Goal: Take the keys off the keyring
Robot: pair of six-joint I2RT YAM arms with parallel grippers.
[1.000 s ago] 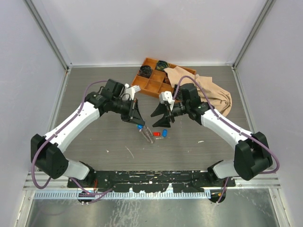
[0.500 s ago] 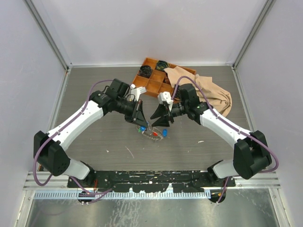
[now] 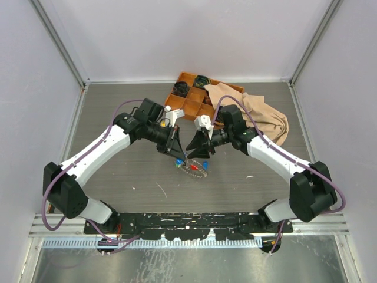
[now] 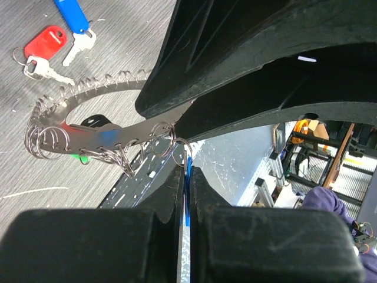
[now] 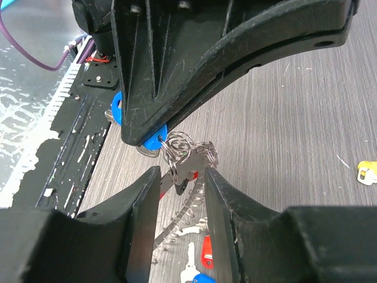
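Note:
The keyring [image 4: 70,115] is a flat silvery ring hung with several small wire loops; it hangs from a blue-capped key [image 5: 154,140]. My left gripper [image 4: 187,171] is shut on that blue key and holds the ring well above the table [image 3: 118,118]. My right gripper [image 5: 181,174] is open, its jaws on either side of the ring's near end [image 5: 194,165]. In the top view the two grippers meet at mid-table: left [image 3: 177,154], right [image 3: 197,148], with the ring [image 3: 194,171] below them. A red-capped key [image 4: 47,42] and a blue-capped key [image 4: 73,15] lie loose on the table.
An orange compartment tray [image 3: 187,106] stands at the back centre, partly covered by a beige cloth [image 3: 259,115] on its right. A small yellow tag [image 5: 366,173] lies on the table behind the left gripper. The black base rail [image 3: 188,224] runs along the near edge.
My left gripper has moved right towards the right gripper. The keyring has swung from hanging straight down to slanting over the loose keys. My right gripper has closed in around it.

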